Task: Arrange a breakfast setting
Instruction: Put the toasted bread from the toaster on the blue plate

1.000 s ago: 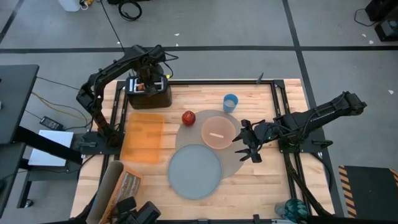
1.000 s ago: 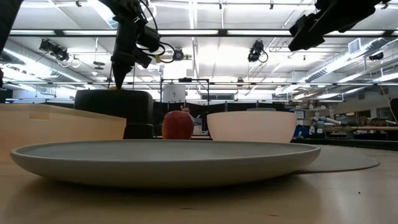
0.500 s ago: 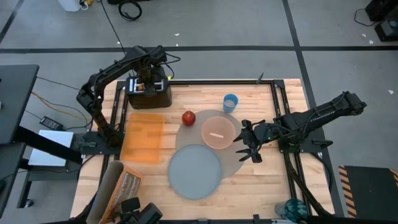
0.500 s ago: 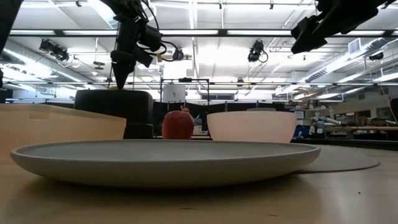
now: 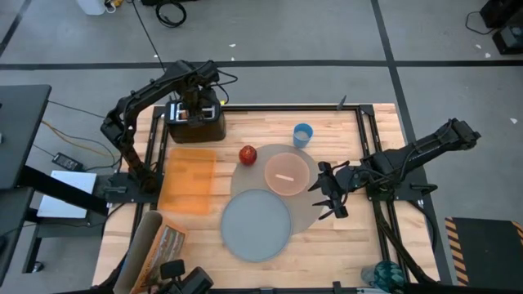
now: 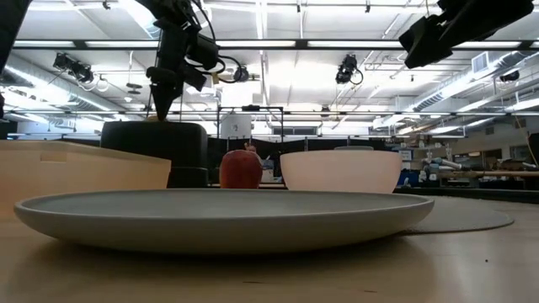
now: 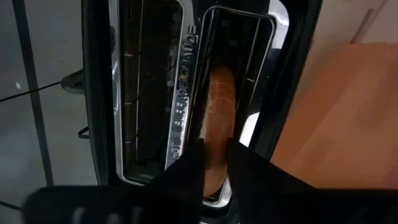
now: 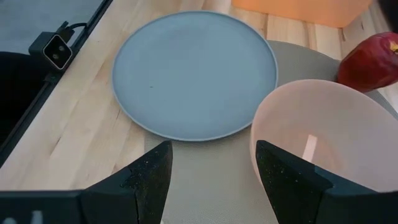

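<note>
The left pincer [image 7: 214, 163] reaches down into the black toaster [image 5: 196, 122] at the far-left corner of the worktop [image 5: 359, 237], its two fingers clamped on either side of the bagel [image 7: 217, 112] standing on edge in one slot. The grip sits on the bread's upper edge, likely so it can be drawn straight up out of the narrow slot without scraping the wire guides. The bagel looks golden-brown and thin, a sliced half, with its crust edge facing up.

The right pincer [image 5: 331, 189] hovers with fingers spread apart and empty, just beside the translucent pink bowl [image 5: 287, 172], over the edge of the round grey-tan mat [image 5: 306, 211]. It seems to be waiting clear of the setting.

On the mat, the bowl sits at the far side with a short pale strip showing inside. The grey plate [image 5: 257, 224] overlaps the mat's near-left edge, probably the spot meant for the bagel. The red apple [image 5: 248, 153] stands just beside the bowl, and the small blue cup [image 5: 303, 135] stands beyond it, off the mat. An orange bin [image 5: 188, 180] lies near the toaster.
</note>
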